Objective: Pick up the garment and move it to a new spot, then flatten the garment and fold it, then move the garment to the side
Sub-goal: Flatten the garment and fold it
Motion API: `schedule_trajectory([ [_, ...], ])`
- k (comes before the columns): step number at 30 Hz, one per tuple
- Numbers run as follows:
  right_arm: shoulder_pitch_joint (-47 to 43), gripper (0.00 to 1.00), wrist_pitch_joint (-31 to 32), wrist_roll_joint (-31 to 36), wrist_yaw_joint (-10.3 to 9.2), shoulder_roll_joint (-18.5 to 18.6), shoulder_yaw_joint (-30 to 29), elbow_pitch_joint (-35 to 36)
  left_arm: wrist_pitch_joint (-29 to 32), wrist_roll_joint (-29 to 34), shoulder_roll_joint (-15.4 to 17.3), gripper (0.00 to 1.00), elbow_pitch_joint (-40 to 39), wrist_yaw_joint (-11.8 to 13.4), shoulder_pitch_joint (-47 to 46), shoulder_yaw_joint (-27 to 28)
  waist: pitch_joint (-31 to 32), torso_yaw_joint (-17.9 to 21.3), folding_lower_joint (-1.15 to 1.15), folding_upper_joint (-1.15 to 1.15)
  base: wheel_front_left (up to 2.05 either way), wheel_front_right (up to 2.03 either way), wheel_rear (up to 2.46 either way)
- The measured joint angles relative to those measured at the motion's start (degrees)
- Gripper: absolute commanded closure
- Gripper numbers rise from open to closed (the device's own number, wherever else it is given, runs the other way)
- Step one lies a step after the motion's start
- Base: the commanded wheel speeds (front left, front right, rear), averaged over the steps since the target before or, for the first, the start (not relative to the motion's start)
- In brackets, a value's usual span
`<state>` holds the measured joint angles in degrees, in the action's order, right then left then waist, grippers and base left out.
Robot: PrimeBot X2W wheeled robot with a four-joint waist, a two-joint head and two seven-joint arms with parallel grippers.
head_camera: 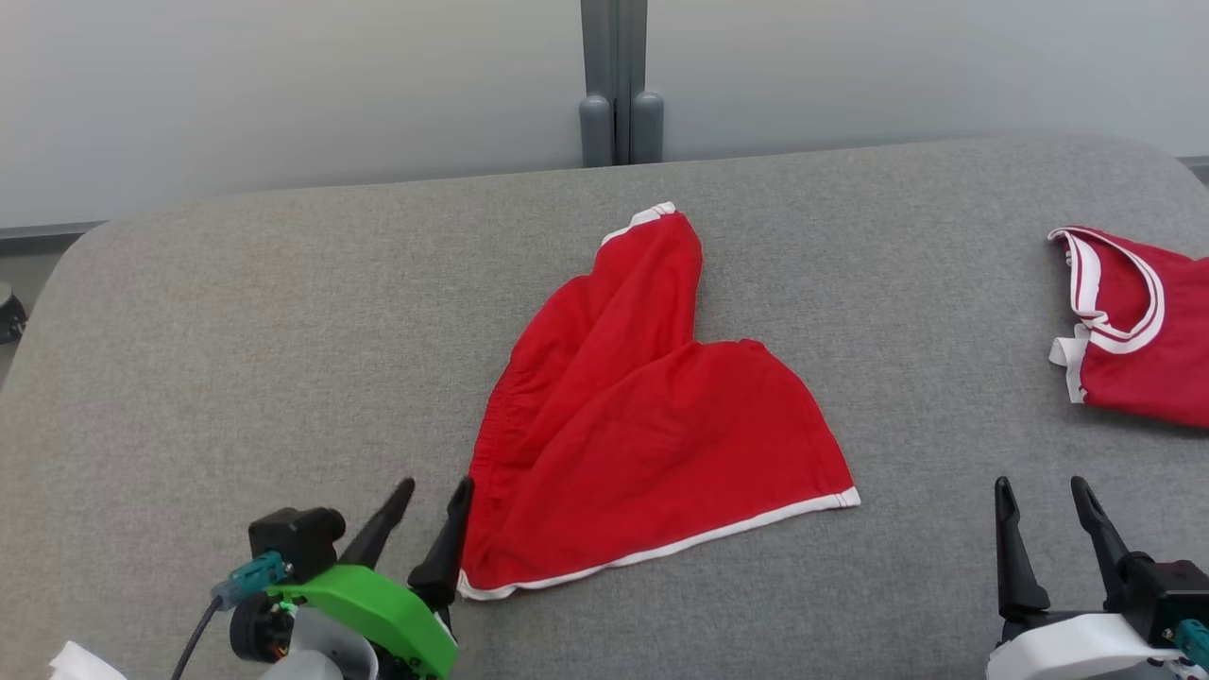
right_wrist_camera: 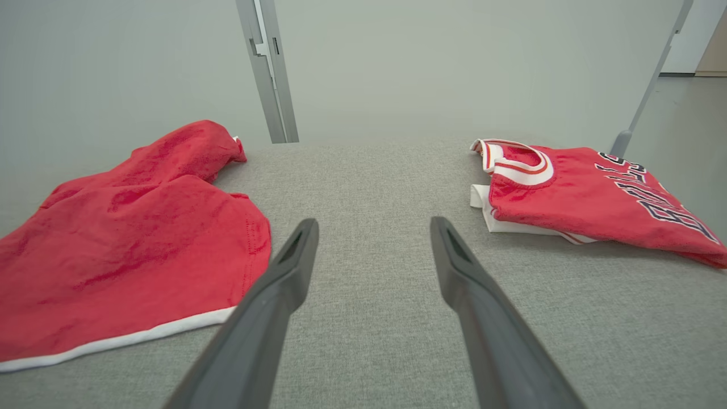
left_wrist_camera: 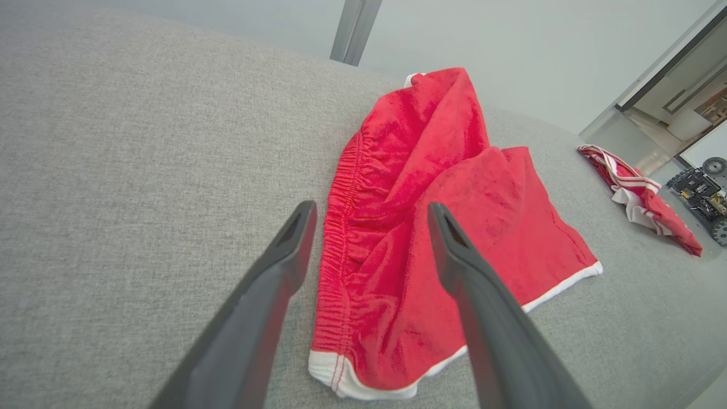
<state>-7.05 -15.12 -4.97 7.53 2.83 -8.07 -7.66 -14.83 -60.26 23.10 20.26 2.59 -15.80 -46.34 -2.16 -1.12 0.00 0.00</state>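
The garment (head_camera: 642, 425) is a pair of red shorts with white hems, lying loosely spread in the middle of the grey table (head_camera: 236, 331); its gathered waistband runs down its left side. My left gripper (head_camera: 433, 491) stands open at the shorts' near-left corner, one finger beside the waistband edge. In the left wrist view the garment (left_wrist_camera: 431, 227) lies past the open left gripper (left_wrist_camera: 369, 213), and nothing sits between the fingers. My right gripper (head_camera: 1039, 491) stands open over bare table at the near right, seen also as the right gripper (right_wrist_camera: 374, 227) with the garment (right_wrist_camera: 130, 238) off to its left.
A folded red jersey (head_camera: 1143, 326) with white and red trim and dark lettering lies at the table's right edge, the same jersey (right_wrist_camera: 590, 193) lying ahead and right in the right wrist view. A grey post (head_camera: 621, 85) stands behind the table's far edge.
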Motion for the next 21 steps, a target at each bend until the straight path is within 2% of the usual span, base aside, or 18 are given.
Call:
schedule_trajectory([
  [2,0.0,0.0,0.0,0.3,0.0,0.0,-0.7,0.5,-0.2,5.8,-0.9,0.0,-2.4,1.3,1.7,5.0,0.3,-0.3,0.0,0.0,0.0,0.0,0.0],
  [5,-0.4,0.0,0.0,0.7,0.0,0.0,-1.6,0.9,-0.3,12.7,-4.5,0.0,-5.7,2.4,7.3,13.2,0.9,-0.7,0.0,0.0,0.0,0.0,0.0],
  [7,-0.7,0.0,0.0,1.1,0.0,0.0,-2.1,1.1,-0.3,18.1,-7.5,0.0,-7.4,1.4,10.8,17.1,1.3,-1.0,0.0,0.0,0.0,0.0,0.0],
  [11,-0.7,0.0,0.0,1.5,0.0,0.0,-2.2,1.5,-0.3,29.9,-11.3,0.0,-9.5,0.3,14.6,24.6,1.9,-1.5,0.0,0.0,0.0,0.0,0.0],
  [14,-0.7,0.0,0.0,1.6,0.0,0.0,-2.0,1.6,-0.3,36.5,-14.8,0.0,-11.2,-1.6,17.4,30.2,2.1,-1.7,0.0,0.0,0.0,0.0,0.0],
  [18,-0.7,0.0,0.0,1.7,0.0,0.0,-1.3,1.2,-0.3,42.6,-17.5,0.0,-11.9,-5.0,20.1,35.7,2.4,-1.6,0.0,0.0,0.0,0.0,0.0],
  [21,-0.7,0.0,0.0,1.6,0.0,0.0,-0.9,0.6,-0.3,44.9,-18.8,0.0,-11.3,-6.9,20.9,37.6,2.6,-1.5,0.0,0.0,0.0,0.0,0.0],
])
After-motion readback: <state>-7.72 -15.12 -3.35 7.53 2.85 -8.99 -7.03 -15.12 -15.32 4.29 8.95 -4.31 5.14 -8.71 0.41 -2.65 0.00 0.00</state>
